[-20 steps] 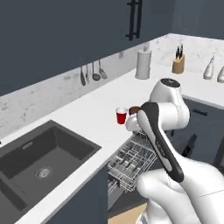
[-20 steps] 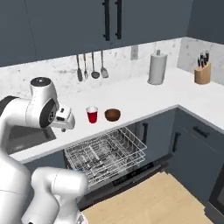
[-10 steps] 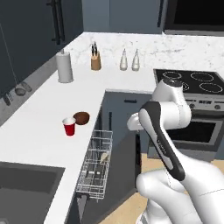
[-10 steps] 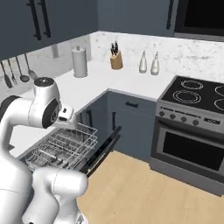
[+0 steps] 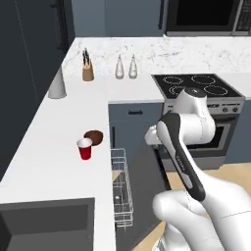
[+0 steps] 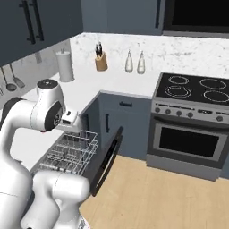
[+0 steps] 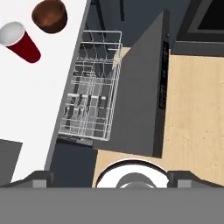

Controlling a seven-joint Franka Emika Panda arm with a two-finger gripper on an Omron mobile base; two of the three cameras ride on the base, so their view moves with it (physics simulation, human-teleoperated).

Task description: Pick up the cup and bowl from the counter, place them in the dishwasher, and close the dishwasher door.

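While the dishwasher stands open, the views list as follows.

Left base view, table [image 5: 59, 147]: white, faintly marbled, L-shaped.
Left base view, red cup [image 5: 85, 148]: upright on the table near its front edge.
Left base view, brown bowl [image 5: 93, 137]: just behind the cup, beside it; whether they touch cannot be told.
Left base view, wire rack [image 5: 121, 188]: white, pulled out below the table edge.
Left base view, knife block [image 5: 87, 71]: at the back wall, two bottles [image 5: 125, 67] near it.
Left base view, sink [image 5: 44, 223]: dark basin at lower left.

Right base view, dishwasher door [image 6: 106, 160]: dropped partway, tilted outward.
Right base view, stove [image 6: 190, 123]: steel, with black glass, to the right.

Hand view, end effector [image 7: 112, 177]: hangs above the rack and door; open.
Hand view, cup and bowl: both on the table, upper left, apart from the rack.
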